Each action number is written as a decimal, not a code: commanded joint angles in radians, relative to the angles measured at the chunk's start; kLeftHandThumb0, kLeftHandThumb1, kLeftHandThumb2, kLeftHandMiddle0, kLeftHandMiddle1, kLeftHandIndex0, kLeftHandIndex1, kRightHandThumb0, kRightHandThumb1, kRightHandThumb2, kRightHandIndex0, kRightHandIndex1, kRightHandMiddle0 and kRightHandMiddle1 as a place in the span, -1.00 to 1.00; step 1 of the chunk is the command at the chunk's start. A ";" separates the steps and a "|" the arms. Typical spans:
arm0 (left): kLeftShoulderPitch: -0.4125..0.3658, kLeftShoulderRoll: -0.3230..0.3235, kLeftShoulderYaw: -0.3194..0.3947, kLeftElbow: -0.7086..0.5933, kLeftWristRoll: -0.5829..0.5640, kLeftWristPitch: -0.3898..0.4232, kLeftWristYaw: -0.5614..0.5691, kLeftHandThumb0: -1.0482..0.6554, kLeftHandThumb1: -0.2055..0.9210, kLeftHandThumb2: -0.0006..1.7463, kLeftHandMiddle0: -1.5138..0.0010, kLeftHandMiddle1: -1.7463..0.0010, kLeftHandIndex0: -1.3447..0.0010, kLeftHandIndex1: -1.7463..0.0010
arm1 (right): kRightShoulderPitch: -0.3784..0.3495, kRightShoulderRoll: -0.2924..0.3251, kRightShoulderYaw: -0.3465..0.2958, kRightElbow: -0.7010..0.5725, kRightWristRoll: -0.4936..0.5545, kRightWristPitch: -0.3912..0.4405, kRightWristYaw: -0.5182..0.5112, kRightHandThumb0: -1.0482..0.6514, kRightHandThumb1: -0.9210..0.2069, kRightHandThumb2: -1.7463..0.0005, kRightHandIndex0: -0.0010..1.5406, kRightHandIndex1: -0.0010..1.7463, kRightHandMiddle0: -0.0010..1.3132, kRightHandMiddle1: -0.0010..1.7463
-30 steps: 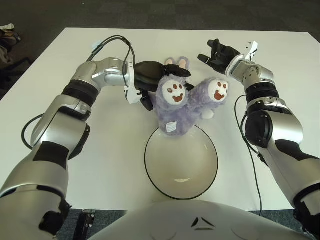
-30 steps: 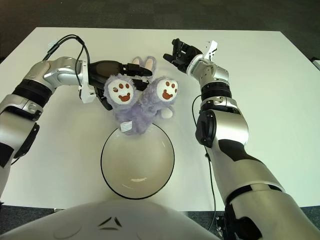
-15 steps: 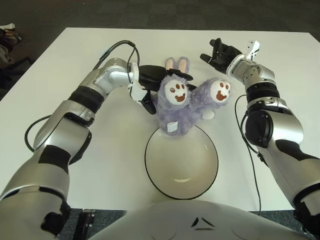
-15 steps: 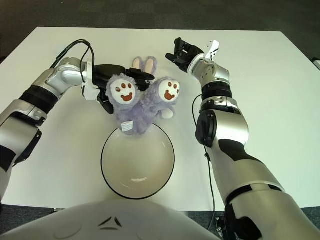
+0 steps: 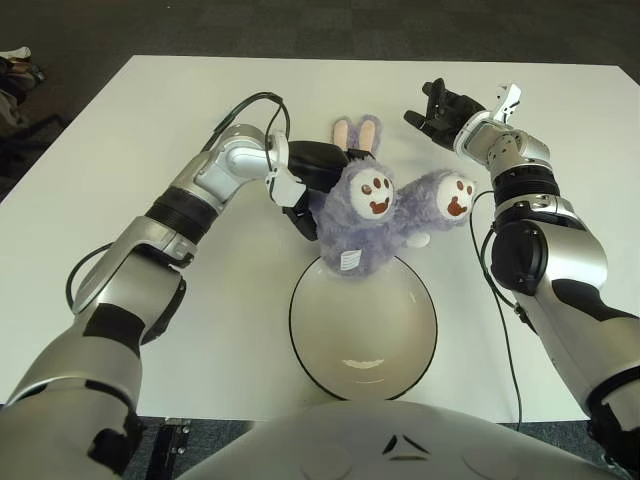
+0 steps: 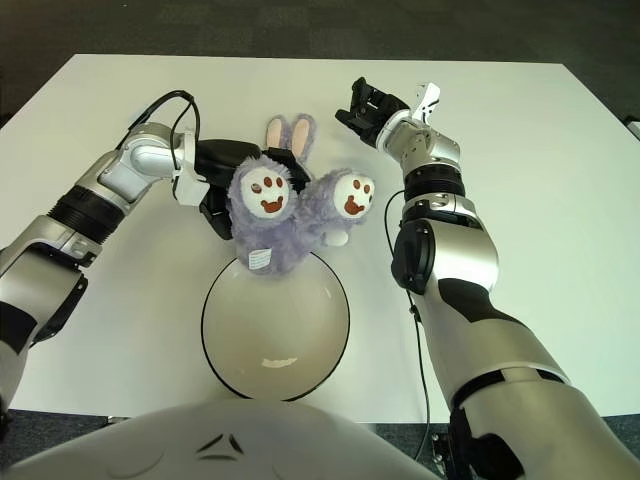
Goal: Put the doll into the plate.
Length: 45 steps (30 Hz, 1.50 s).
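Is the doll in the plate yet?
Not yet: the doll only overlaps the plate's far rim, with the left hand behind it.

Left arm is reaching in from 8 o'clock toward centre, elbow bent, forearm angling up-right — left hand is sitting just past centre at 12 o'clock, dark fingers curled in a grasp. Right arm is extending straight up the 2 o'clock side; right hand is hanging at 1 o'clock — fingers spread, holding nothing.

Office or lab — white table, carpet
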 commanded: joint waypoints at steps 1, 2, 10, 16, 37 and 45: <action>0.036 -0.004 -0.007 -0.033 -0.013 0.035 -0.044 -0.35 -0.05 0.24 1.00 -0.83 1.00 -0.69 | -0.010 -0.013 -0.021 0.013 0.022 -0.009 -0.011 0.28 0.52 -0.65 -0.94 0.35 -0.94 0.57; 0.043 -0.007 -0.008 -0.041 -0.021 0.044 -0.051 -0.34 -0.06 0.25 1.00 -0.84 1.00 -0.70 | -0.012 -0.014 -0.028 0.018 0.026 -0.010 -0.012 0.28 0.52 -0.65 -0.94 0.35 -0.94 0.57; 0.064 -0.015 -0.004 -0.068 -0.023 0.066 -0.073 -0.16 -0.15 0.42 1.00 -0.97 0.98 -0.87 | -0.029 -0.023 -0.066 0.057 0.050 -0.001 -0.028 0.33 0.53 -0.67 -0.97 0.33 -0.91 0.59; 0.070 -0.013 -0.002 -0.076 0.034 0.055 -0.047 0.37 0.33 0.14 0.76 -1.00 0.85 -0.96 | -0.038 -0.030 -0.078 0.077 0.056 0.005 -0.025 0.36 0.54 -0.68 -1.00 0.32 -0.92 0.60; 0.047 -0.013 0.001 -0.046 0.162 0.000 0.021 0.38 0.41 0.06 0.53 -1.00 0.40 -0.75 | -0.046 -0.044 -0.084 0.103 0.057 0.003 -0.011 0.31 0.58 -0.66 -1.00 0.33 -1.00 0.61; 0.081 -0.018 0.108 -0.024 0.138 -0.061 0.168 0.24 0.24 0.14 0.49 -1.00 0.12 -0.59 | -0.036 -0.040 -0.065 0.089 0.044 -0.014 -0.009 0.29 0.56 -0.65 -0.97 0.33 -1.00 0.55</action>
